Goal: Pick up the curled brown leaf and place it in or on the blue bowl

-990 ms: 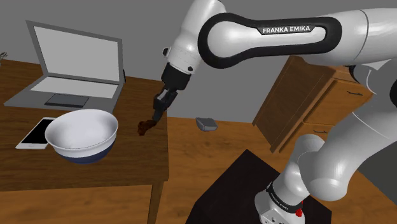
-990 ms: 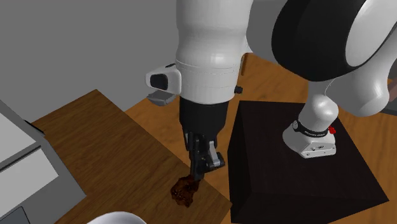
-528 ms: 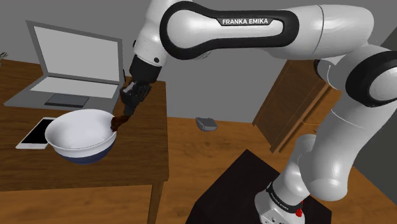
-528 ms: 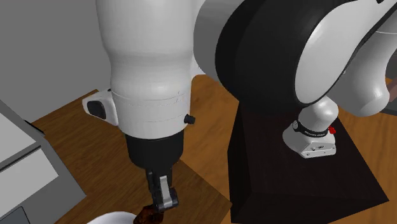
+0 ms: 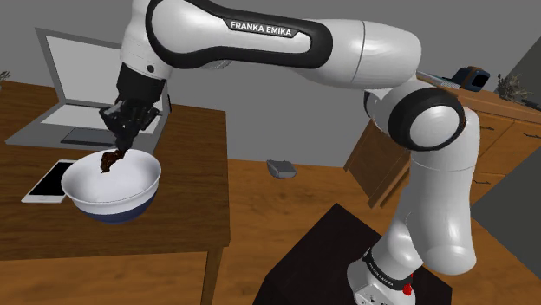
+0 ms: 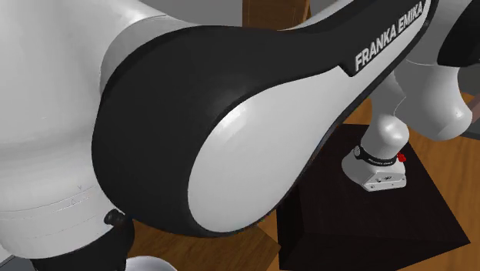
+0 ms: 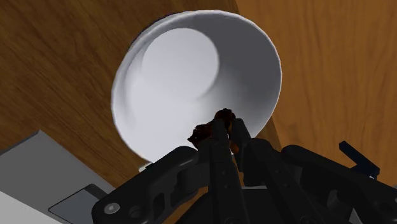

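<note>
Above the bowl [image 5: 139, 197], just over its white inside, the gripper [image 5: 115, 152] has its jaws pinched tight on the curled brown leaf [image 5: 109, 162].

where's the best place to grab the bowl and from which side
Probably its thin rim, from straight above, one finger inside and one outside: the bowl stands upright and open and looks too wide to span. The gripper holds the leaf.

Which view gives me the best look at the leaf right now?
The shoulder view: the brown leaf hangs whole from the pincer, over the bowl. The wrist view gives just its tip between the fingers; in the second exterior view the arm blocks that spot.
</note>
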Robot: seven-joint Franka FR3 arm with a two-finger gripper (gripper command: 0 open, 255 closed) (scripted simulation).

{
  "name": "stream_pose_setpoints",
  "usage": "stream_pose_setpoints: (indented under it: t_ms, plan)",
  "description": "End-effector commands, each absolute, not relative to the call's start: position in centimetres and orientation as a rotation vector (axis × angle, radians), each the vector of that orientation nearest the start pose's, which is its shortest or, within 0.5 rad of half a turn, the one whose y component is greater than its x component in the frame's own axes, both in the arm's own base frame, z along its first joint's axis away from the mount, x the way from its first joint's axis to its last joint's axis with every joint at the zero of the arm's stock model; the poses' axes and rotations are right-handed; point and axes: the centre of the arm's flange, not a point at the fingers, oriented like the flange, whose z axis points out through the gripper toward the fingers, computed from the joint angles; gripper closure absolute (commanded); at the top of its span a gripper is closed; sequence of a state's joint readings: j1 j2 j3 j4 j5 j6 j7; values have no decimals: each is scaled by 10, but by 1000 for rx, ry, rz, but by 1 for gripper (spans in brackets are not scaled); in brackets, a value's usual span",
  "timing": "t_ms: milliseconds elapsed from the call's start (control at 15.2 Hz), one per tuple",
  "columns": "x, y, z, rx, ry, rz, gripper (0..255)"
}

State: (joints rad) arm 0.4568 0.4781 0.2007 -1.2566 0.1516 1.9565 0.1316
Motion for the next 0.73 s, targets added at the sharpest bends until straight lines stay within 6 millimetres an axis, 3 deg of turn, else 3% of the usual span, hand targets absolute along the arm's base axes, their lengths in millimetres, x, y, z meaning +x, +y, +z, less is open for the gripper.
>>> stream_pose_setpoints:
  t_ms: [0,660]
  plan:
    - [606,443,516,-2759,-633,-176,255]
    - [606,443,463,-2759,-633,-176,255]
